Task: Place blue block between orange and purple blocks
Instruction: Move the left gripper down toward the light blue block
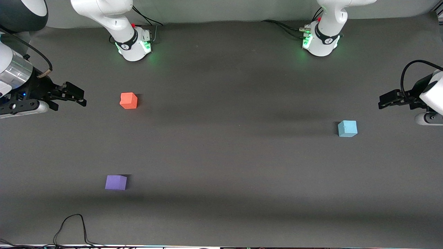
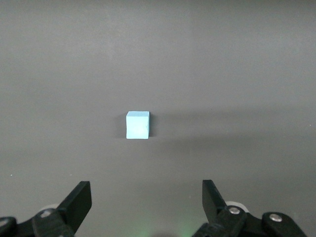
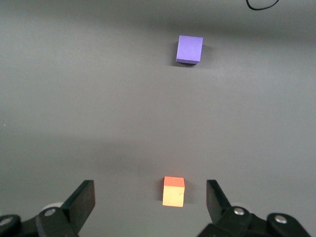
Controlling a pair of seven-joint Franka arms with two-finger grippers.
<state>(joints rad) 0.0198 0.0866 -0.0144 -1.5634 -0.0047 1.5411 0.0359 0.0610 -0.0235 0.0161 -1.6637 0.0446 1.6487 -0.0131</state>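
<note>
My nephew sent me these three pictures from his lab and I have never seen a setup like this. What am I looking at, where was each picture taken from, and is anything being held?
These are two white robot arms bolted to a dark table, each ending in a black two-finger gripper.

The wide picture comes from a high camera facing the robots. The other two come from small cameras on the arms' wrists, looking past their own fingers.

Three small cubes lie on the table, well apart. The blue block sits toward the left arm's end. The orange block and the purple block sit toward the right arm's end, the purple one nearer the front camera.

Nothing is held. The left gripper is open, with the blue block ahead of it. The right gripper is open too, with the orange block just ahead of its fingers.
</note>
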